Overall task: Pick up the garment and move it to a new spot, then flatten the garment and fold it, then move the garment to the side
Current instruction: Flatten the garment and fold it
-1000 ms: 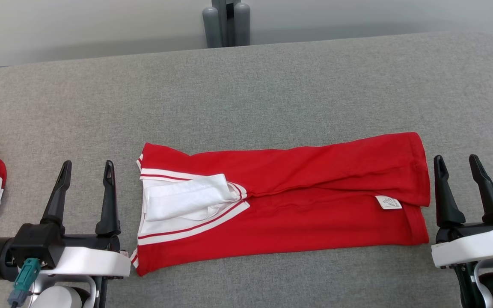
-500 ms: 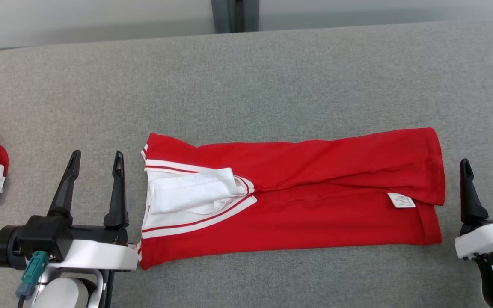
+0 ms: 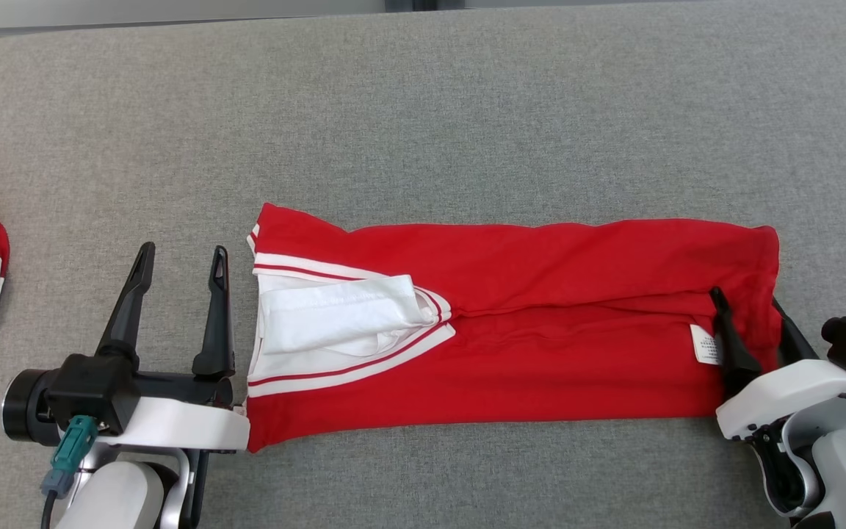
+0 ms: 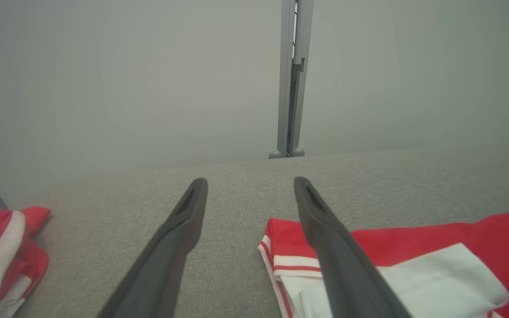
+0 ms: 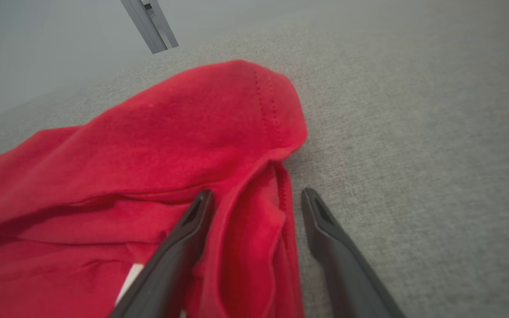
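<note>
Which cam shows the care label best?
Head view: the care label lies clearly on the red garment, beside the right tool. Right wrist view catches a white sliver of it beside a finger.

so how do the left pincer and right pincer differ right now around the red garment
The left pincer sits beside the collar end of the garment with only grey surface between its fingers; the right pincer straddles the hem end with red fabric between its fingers. The left pincer's fingers show whole, the right pincer's are partly hidden by cloth. Both are open.
</note>
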Available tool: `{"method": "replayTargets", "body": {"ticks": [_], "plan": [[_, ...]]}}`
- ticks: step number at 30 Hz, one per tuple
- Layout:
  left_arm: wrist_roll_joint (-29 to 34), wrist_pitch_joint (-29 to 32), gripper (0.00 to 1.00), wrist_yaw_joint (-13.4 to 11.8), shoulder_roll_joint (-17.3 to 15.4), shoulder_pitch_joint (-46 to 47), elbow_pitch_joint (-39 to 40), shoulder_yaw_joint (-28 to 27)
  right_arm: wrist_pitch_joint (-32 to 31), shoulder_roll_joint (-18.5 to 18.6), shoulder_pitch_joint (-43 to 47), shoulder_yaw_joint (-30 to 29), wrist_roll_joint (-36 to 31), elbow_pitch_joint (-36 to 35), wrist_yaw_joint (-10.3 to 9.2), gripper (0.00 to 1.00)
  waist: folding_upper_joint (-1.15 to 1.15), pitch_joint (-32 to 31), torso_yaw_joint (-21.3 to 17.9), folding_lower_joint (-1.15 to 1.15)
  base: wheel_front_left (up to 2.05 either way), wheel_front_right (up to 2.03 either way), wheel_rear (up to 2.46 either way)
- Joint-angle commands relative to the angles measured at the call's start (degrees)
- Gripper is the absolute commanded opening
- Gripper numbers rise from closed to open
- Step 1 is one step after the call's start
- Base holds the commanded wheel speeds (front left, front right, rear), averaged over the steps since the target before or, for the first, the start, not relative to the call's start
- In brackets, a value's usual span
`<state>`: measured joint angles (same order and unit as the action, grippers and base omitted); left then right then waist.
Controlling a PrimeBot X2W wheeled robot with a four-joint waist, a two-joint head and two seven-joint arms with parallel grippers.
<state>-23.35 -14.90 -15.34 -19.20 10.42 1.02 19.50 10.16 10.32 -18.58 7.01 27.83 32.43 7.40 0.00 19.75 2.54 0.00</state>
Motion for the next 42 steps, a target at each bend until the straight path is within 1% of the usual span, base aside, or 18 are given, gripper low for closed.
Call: {"method": "replayTargets", "body": {"ticks": [1, 2, 3, 4, 5, 8, 12, 15, 21, 23, 25, 29, 33, 36, 38, 40, 42], "plan": [[0.16, -0.16, 1.0, 0.16, -0.25, 0.92, -0.18, -0.23, -2.03, -0.99, 1.32, 1.63, 0.47, 1.66, 0.17, 1.0, 0.0, 0.05, 0.0, 0.0, 0.0, 0.0, 0.0], [0.05, -0.16, 1.0, 0.26, -0.08, 0.98, -0.33, -0.28, -3.6, -1.03, 2.32, 3.89, 1.85, 1.68, 0.2, 0.52, 0.0, 0.14, -0.1, 0.0, 0.0, 0.0, 0.0], [-0.04, -0.17, 1.0, 0.38, -0.02, 1.0, -0.41, -0.34, -3.89, -1.0, 2.76, 4.78, 2.25, 1.28, 0.3, 0.41, 0.0, 0.16, -0.18, 0.0, 0.0, 0.0, 0.0], [-0.04, -0.17, 1.0, 0.43, 0.0, 1.06, -0.48, -0.44, -4.1, -0.9, 3.15, 5.49, 2.73, 0.86, 0.3, 0.13, 0.0, 0.16, -0.31, 0.0, 0.0, 0.0, 0.0], [0.01, -0.17, 1.0, 0.45, -0.02, 1.14, -0.52, -0.54, -4.35, -0.76, 3.42, 6.09, 3.04, 0.62, 0.3, 0.0, 0.0, 0.24, -0.5, 0.0, 0.0, 0.0, 0.0], [0.1, -0.17, 1.0, 0.62, 0.04, 1.34, -0.61, -0.7, -4.56, -0.02, 3.74, 6.25, 3.47, -0.28, 0.14, 0.0, 0.0, 0.3, -1.18, 0.0, 0.0, 0.0, 0.0], [0.15, -0.17, 1.0, 0.69, 0.0, 1.66, -0.57, -0.87, -4.65, 0.99, 2.95, 5.01, 3.74, -1.58, 0.08, 0.0, 0.0, 0.45, -1.96, 0.0, 0.0, 0.0, 0.0], [0.24, -0.17, 1.0, 0.86, -0.13, 1.95, -0.39, -1.04, -5.2, 3.4, 2.01, 2.27, 3.99, -3.01, -0.09, 0.0, 0.0, 0.55, -2.67, 0.0, 0.0, 0.0, 0.0], [0.28, -0.17, 1.0, 1.18, 0.11, 2.05, -0.29, -1.12, -5.98, 8.03, 1.5, -6.1, 3.86, -4.38, 0.05, 0.0, 0.0, 0.59, -3.55, 0.0, 0.0, 0.0, 0.0], [0.33, -0.17, 1.0, 1.35, 0.25, 2.01, -0.44, -1.11, -6.34, 9.02, 1.93, -8.6, 3.37, -4.33, 0.08, 0.0, 0.0, 0.44, -3.71, 0.0, 0.0, 0.0, 0.0], [0.33, -0.17, 1.0, 1.51, 0.26, 1.83, -0.56, -1.19, -6.69, 9.21, 1.91, -9.93, 2.67, -5.01, 0.09, 0.0, 0.0, 0.27, -3.97, 0.0, 0.0, 0.0, 0.0], [0.43, -0.17, 1.0, 1.71, 0.21, 1.48, -0.79, -1.28, -7.56, 7.77, 1.3, -9.25, 1.02, -9.45, 0.1, 0.0, 0.0, -0.21, -4.41, 0.0, 0.0, 0.0, 0.0], [0.52, -0.17, 1.0, 1.76, 0.12, 1.33, -1.06, -1.16, -9.3, 4.5, 2.02, -6.44, -0.03, -18.58, 0.1, 0.0, 0.0, -0.84, -4.61, 0.0, 0.0, 0.0, 0.0], [0.51, -0.17, 1.0, 1.78, 0.17, 1.26, -1.27, -1.07, -11.4, 1.77, 3.22, -2.49, -0.73, -26.12, 0.1, 0.0, 0.0, -1.24, -4.51, 0.0, 0.0, 0.0, 0.0], [0.51, -0.17, 1.0, 1.88, 0.29, 1.42, -1.42, -0.83, -12.91, -0.36, 3.65, 1.26, -0.66, -30.08, 0.11, 0.0, 0.0, -1.39, -4.26, 0.0, 0.0, 0.0, 0.0], [0.48, -0.17, 1.0, 2.01, 0.49, 1.73, -1.63, -0.57, -14.19, -2.23, 3.83, 5.41, -0.96, -32.44, 0.11, 0.0, 0.0, -1.49, -3.86, 0.0, 0.0, 0.0, 0.0], [0.47, -0.17, 1.0, 2.08, 0.7, 2.1, -1.79, -0.34, -14.35, -3.95, 3.39, 8.94, -0.37, -33.03, 0.11, 0.0, 0.0, -1.42, -3.43, 0.0, 0.0, 0.0, 0.0]]}}
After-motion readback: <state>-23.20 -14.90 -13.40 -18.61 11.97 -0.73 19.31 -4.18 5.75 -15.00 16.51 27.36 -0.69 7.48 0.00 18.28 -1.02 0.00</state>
